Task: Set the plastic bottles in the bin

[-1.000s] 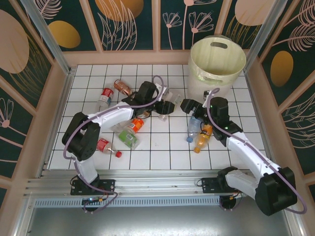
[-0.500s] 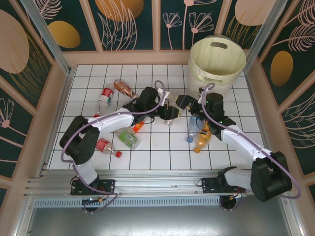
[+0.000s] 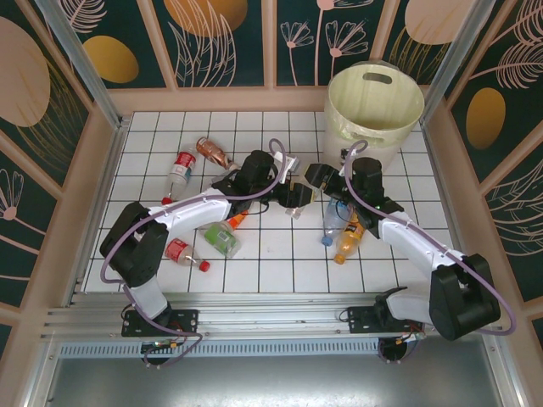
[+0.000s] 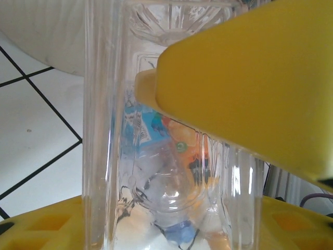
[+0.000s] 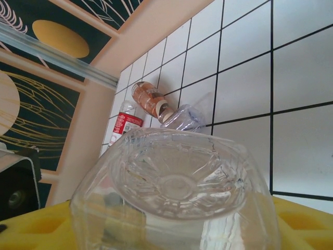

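The white tiled surface carries the cream bin at its far right corner, and most of the bottles lie loose well apart from it. Near the middle, the left hand and right hand meet around one clear bottle, held off the tiles. The right hand's fingers press both sides of its base, grasping it. The left hand's fingers lie against its wall, but I cannot tell whether they pinch. Empty and thin-walled, it should be very light, easily dented and slick, so the stiffer moulded base is the better hold. Its long axis seems to run hand to hand, base toward the right wrist, and the neck is hidden.
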`<state>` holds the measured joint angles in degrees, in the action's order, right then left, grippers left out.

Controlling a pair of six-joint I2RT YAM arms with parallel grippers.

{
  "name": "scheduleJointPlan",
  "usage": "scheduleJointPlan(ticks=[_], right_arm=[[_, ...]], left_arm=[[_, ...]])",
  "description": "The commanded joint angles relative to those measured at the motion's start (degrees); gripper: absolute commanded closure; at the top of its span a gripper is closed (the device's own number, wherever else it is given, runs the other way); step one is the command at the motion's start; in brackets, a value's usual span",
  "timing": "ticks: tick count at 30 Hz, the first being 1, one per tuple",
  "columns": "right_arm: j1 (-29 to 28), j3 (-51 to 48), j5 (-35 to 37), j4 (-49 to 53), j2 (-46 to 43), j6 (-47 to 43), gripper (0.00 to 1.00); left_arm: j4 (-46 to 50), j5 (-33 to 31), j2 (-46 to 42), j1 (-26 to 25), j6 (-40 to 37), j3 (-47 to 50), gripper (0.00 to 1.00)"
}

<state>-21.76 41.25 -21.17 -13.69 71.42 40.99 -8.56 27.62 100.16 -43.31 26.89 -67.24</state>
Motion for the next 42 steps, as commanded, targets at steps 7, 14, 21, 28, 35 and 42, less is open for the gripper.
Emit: scheduleJointPlan(ticks=[7, 14, 21, 28, 35, 42], right_arm=[[-0.2, 4.2, 1.5, 2.6, -3.6, -2.8, 0.39], [0.3, 10.9, 3.9, 8.8, -7.0, -12.1, 0.39], [1.0, 20.9, 10.2, 13.4, -7.8, -23.7, 0.38], [6.4, 33.1, 15.8, 16.8, -3.9, -31.0, 0.38], [15.9, 43.0, 16.5, 17.3, 2.7, -32.6, 0.38], [19.8, 50.1, 23.6, 18.4, 12.5, -35.8, 0.38]], left_arm=[[-1.6, -0.8, -4.1, -0.9, -0.1, -0.3, 0.13], [-3.1, -2.1, -11.2, -0.9, -5.3, 2.6, 0.01], [-7.7, -2.7, -18.6, -0.9, -7.8, 8.0, 0.01], [-5.8, -7.1, -22.7, -0.9, -8.4, 9.4, 0.01], [-4.1, -10.5, -24.4, -0.9, -8.6, 10.3, 0.01], [-3.1, -12.7, -25.5, -0.9, -9.8, 10.7, 0.01]])
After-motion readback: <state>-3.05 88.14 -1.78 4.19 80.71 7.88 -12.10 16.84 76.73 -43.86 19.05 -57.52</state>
